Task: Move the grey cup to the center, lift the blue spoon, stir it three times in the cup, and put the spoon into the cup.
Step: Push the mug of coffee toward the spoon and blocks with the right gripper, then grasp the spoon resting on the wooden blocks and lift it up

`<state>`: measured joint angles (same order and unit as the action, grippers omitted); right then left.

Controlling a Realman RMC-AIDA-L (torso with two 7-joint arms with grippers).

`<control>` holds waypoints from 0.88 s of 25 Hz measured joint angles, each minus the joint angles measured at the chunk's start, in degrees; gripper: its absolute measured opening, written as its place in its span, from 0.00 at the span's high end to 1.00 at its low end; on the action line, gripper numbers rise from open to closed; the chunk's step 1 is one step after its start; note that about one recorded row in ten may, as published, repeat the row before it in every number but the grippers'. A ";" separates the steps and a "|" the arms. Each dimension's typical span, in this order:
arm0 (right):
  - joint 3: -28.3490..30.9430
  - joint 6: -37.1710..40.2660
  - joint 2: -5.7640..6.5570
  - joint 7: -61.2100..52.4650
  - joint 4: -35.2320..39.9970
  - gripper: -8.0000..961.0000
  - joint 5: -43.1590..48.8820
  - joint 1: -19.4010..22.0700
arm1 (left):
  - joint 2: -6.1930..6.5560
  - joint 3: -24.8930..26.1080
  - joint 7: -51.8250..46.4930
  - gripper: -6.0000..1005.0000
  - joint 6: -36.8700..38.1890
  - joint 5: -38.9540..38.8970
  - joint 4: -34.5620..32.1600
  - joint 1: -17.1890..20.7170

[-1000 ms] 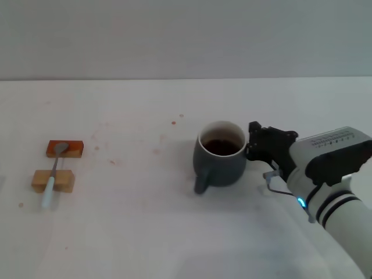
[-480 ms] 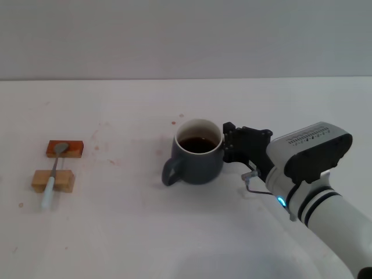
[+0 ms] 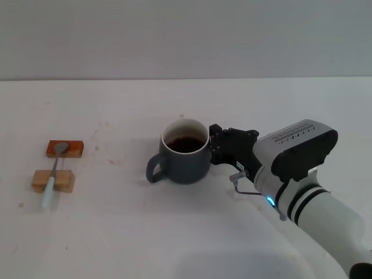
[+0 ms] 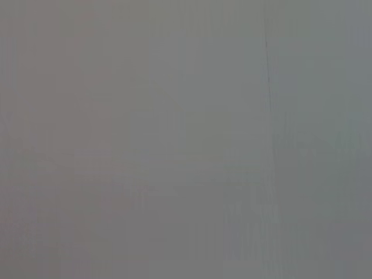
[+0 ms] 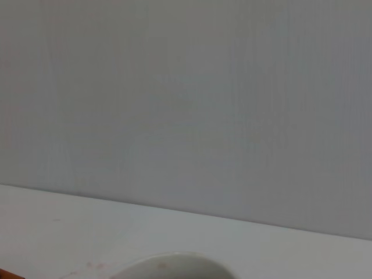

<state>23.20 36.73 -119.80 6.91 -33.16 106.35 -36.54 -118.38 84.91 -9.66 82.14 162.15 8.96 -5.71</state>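
The grey cup [image 3: 185, 164] stands upright on the white table near the middle, dark liquid inside, its loop handle pointing to the left. My right gripper [image 3: 216, 145] is at the cup's right wall and shut on nothing. In the right wrist view only the cup's pale rim [image 5: 174, 261] shows, at the edge of the picture. The blue spoon [image 3: 52, 177] lies at the far left, its metal bowl on an orange-brown block [image 3: 72, 149] and its pale handle across a tan block [image 3: 65, 181]. My left gripper is out of view.
The two blocks under the spoon sit close to the table's left side. A plain grey wall rises behind the table's far edge [image 3: 186, 79]. The left wrist view holds only a flat grey surface.
The right gripper has pushed the grey cup leftward toward the middle of the table, and the handle has swung from the front to the left. The spoon has not moved.
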 joint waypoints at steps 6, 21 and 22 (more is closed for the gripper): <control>0.61 2.21 0.04 0.14 0.67 0.99 0.00 1.27 | 0.00 -0.01 0.00 0.22 0.00 0.00 -0.04 0.10; 11.14 16.59 0.53 0.00 13.04 0.99 -0.63 11.06 | -0.45 -7.63 -1.04 0.23 1.02 0.17 1.06 3.16; 13.74 16.67 0.58 0.00 14.15 0.99 -0.63 12.00 | -0.51 -8.57 -1.53 0.23 1.16 0.12 1.37 3.56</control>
<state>36.94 53.40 -119.22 6.91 -19.01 105.72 -24.54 -118.89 76.34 -11.20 83.30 162.28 10.34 -2.15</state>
